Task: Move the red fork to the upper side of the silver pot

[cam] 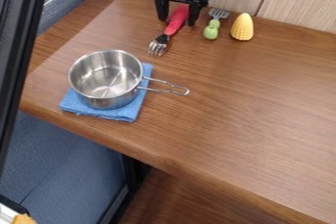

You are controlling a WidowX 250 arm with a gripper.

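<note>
1. Fork [175,23] lies on the desk [230,95], beyond the pot [105,101] and toward the view's right, tines nearest the pot and touching neither it nor the cloth [131,114] under it.
2. My pincer [177,17] is released, its fingers spread, one to each side of the red handle as the camera sees it. So what I want lies between my fingers, with the metal end reaching out toward the camera.
3. Its long axis slants from the handle, up by me, down and left to the tines. My fingers part across the view, so I would close on the handle roughly crosswise, perhaps after a slight turn to match the slant.
4. From there I judge the carry goes leftward in the view, to the desk just past the pot's far rim; the tines, leading, could knock that rim if I stay low.
5. I cover part of the handle's far end, and my arm is cut off by the top edge. How near my fingertips are to the desk, I cannot tell.
</note>
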